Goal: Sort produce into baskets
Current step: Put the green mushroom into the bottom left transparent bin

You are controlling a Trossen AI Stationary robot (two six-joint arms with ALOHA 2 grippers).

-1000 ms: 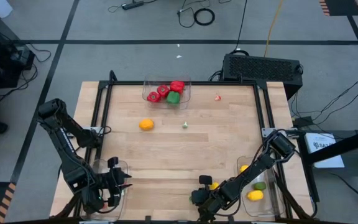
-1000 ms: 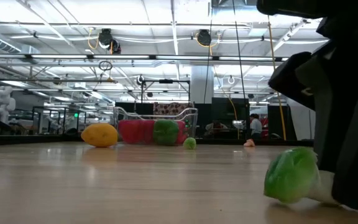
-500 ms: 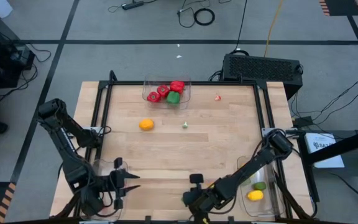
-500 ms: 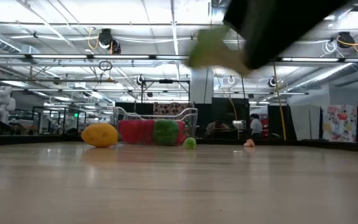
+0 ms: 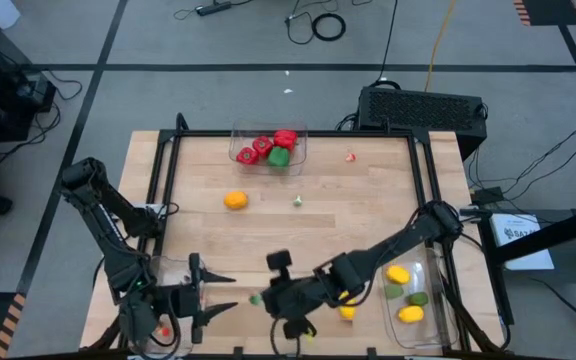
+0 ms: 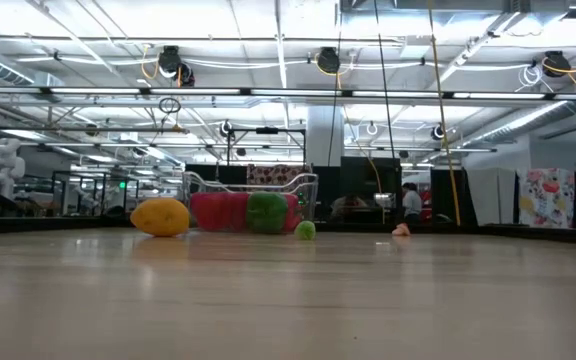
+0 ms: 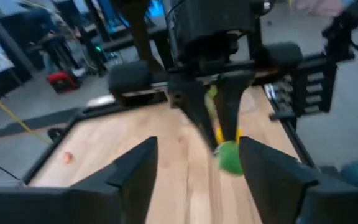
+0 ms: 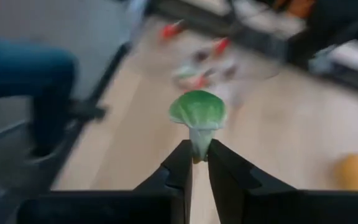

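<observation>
Near the front edge of the table (image 5: 298, 240), the right hand (image 5: 264, 298) pinches a small green leafy vegetable (image 8: 197, 112) by its pale stalk, fingers pressed tight on it, head sticking out ahead. It hangs above the wood between the two front baskets, reaching toward the left side. Likely reason: greens do not belong in the right basket (image 5: 436, 300), which holds lemons and limes.

Left hand (image 5: 211, 296) sits just beside the left basket (image 5: 168, 268), fingers spread and pointed at the oncoming vegetable; its own camera shows the green head between its open fingers (image 7: 132, 171). Looks like a hand-over being set up, or the left simply clearing the way. Cannot say which.

Something small and red lies inside the left basket. One lemon (image 5: 346, 311) rests on the table below the right arm.

Far basket (image 5: 268, 147) at the back edge holds red peppers and a green one. Still loose on the table: an orange fruit (image 5: 235, 200), a tiny green bit (image 5: 297, 202), a red bit (image 5: 350, 156).
</observation>
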